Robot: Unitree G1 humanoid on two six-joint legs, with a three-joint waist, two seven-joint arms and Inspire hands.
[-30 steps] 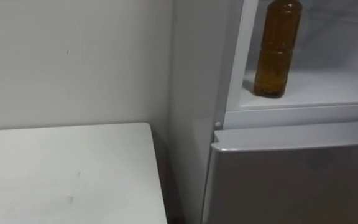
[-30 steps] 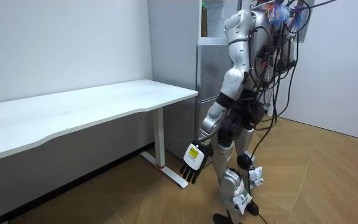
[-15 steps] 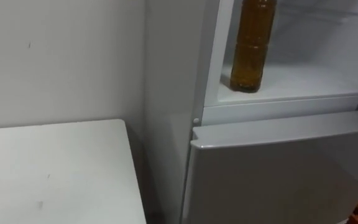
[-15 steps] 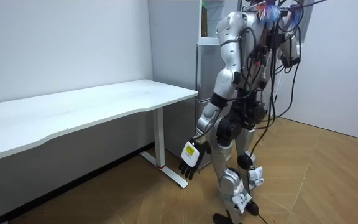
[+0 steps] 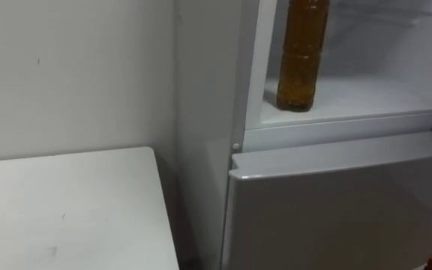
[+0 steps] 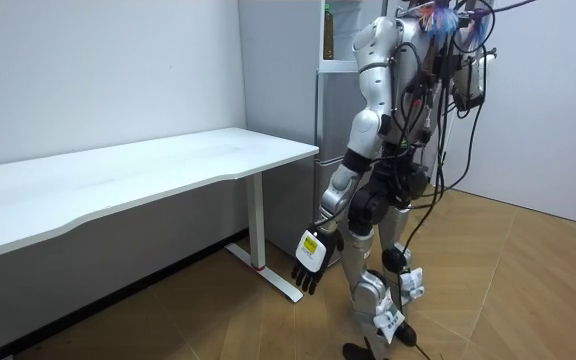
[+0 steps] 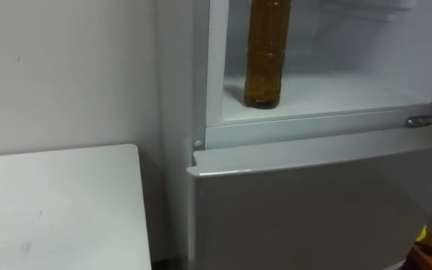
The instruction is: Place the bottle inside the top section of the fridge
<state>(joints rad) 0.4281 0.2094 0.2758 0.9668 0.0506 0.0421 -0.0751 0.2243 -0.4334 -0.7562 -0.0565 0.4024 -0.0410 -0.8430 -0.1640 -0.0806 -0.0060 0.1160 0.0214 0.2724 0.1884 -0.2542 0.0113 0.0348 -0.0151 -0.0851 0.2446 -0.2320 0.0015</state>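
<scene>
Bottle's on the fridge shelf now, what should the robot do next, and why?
Probably swing the upper fridge shut: the bottle already stands upright on its shelf, nothing holding it, and the left hand hangs open by the robot's side.

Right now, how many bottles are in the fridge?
1. The brown bottle stands upright on the upper fridge shelf, near its left side. Others could be hidden beyond the picture's edges.
</scene>
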